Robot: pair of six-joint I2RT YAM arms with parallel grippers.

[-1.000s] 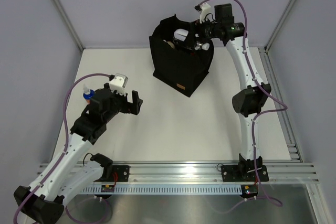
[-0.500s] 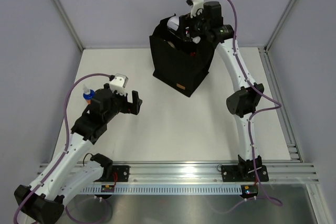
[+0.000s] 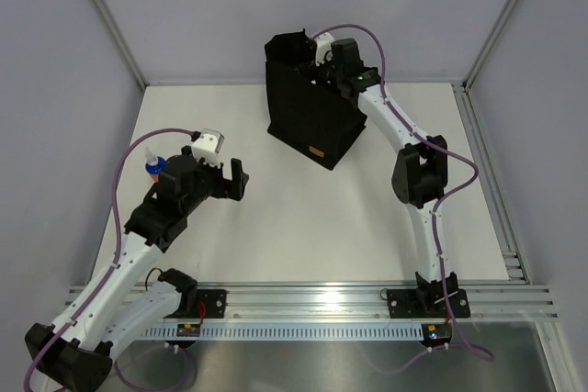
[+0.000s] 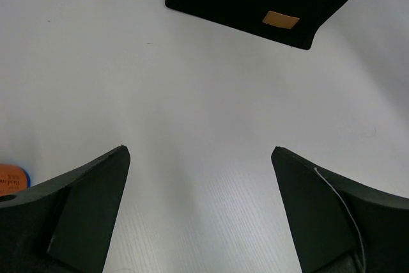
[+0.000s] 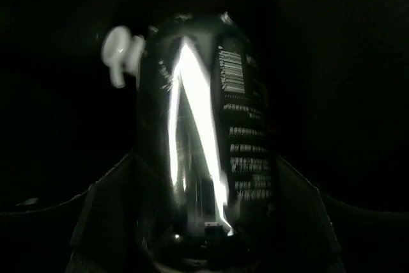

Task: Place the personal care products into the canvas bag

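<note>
The black canvas bag stands upright at the back of the table, its tan label facing forward. My right arm reaches over the bag's rim, and its wrist dips into the opening, so the fingers are hidden from above. In the right wrist view, in the dark inside the bag, my right gripper is shut on a shiny dark bottle. My left gripper hovers open over bare table, holding nothing. An orange bottle with a blue cap stands just left of the left arm.
A small white rounded part shows beside the held bottle inside the bag. Grey walls enclose the table on three sides. An aluminium rail carries both arm bases along the near edge.
My right arm has swung left and down, carrying the dark bottle from above the bag's rim into the bag. The left arm has not moved.
</note>
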